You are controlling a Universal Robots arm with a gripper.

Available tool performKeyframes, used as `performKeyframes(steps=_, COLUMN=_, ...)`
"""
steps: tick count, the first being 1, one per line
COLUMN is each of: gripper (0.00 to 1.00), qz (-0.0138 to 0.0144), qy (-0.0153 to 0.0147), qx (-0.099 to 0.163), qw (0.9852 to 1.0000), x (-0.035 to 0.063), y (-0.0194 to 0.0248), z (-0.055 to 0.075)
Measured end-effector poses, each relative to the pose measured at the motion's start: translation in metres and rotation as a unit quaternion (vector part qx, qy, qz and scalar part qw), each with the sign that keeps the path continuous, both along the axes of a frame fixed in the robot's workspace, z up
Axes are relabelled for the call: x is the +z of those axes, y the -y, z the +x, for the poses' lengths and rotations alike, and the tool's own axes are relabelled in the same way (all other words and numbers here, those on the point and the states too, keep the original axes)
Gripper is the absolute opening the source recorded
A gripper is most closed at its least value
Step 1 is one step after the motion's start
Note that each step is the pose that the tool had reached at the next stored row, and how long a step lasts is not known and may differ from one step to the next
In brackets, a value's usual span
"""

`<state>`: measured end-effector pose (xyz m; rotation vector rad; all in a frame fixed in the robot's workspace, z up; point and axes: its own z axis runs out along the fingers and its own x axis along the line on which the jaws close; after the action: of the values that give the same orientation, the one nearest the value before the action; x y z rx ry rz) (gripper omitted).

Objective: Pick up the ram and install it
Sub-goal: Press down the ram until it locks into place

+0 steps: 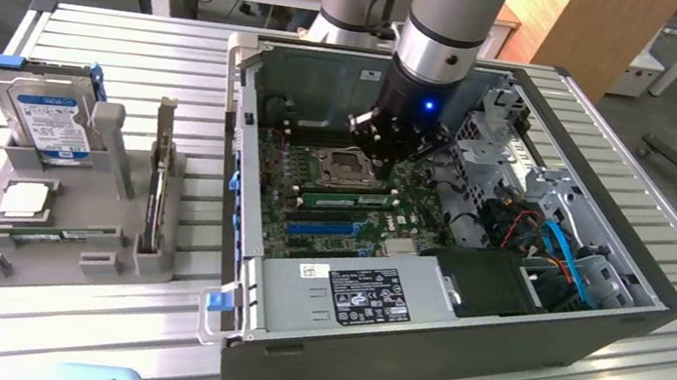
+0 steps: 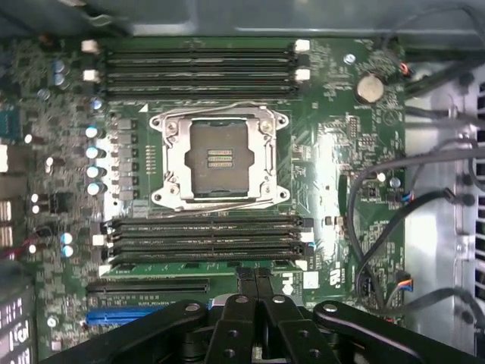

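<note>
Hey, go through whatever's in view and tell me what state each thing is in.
hand: shut, fingertips down at the ram.
ram: lying along the slot nearest the hand; fully seated or not, cannot tell.
processor socket: empty.
computer case: side open.
hard drive: upright in its holder.
expansion card: upright in its holder.

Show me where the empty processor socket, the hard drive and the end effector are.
Processor socket point(image 2: 220, 162): wrist view, on the dark centre inside its metal frame.
Hard drive point(image 1: 44, 117): exterior view, on its pale label, standing in the grey holder.
End effector point(image 2: 256, 282): wrist view, on its closed black fingertips.
</note>
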<state>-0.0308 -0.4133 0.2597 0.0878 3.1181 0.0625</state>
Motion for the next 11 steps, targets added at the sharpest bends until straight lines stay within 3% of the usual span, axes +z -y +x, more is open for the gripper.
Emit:
performKeyframes(steps=2, gripper=0.10, qz=0.0000, qy=0.0000, qx=-0.010, qw=1.0000, x=0.0000, y=0.0000, z=0.0000)
performKeyframes(steps=11, gripper=0.10, qz=0.0000, qy=0.0000, qx=-0.009, qw=1.0000, x=-0.0001, y=0.0000, z=-0.0055)
